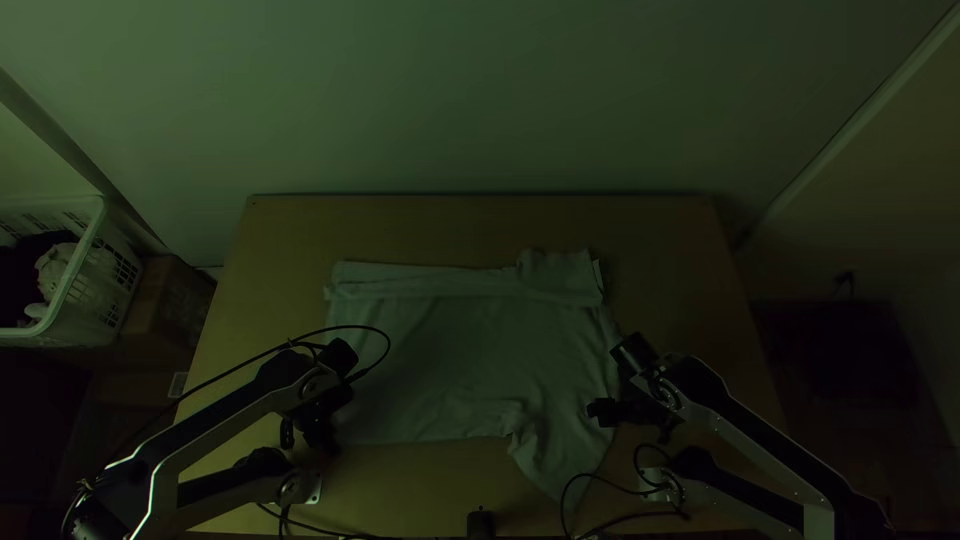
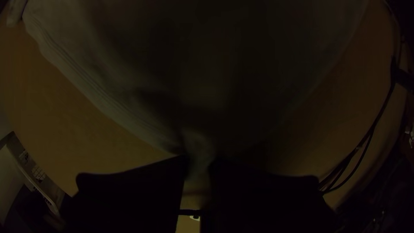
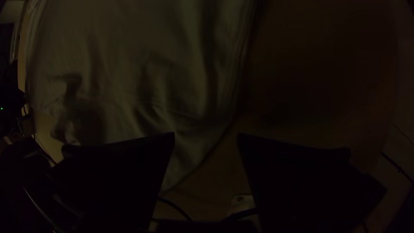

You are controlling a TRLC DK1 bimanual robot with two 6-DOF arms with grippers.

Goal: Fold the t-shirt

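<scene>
The shirt (image 1: 460, 345) lay mostly spread; my left gripper (image 1: 308, 442) pinched its eight-o'clock corner. My right gripper (image 1: 634, 424) gaped at its four-o'clock edge.

Left tool (image 1: 306, 438) tight, right tool (image 1: 632, 424) agape

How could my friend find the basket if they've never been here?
Start at the big wooden table. Look past its left side in the top view. The basket stands there, next to a brown box; unlike the box, it's pale with slotted walls.
</scene>
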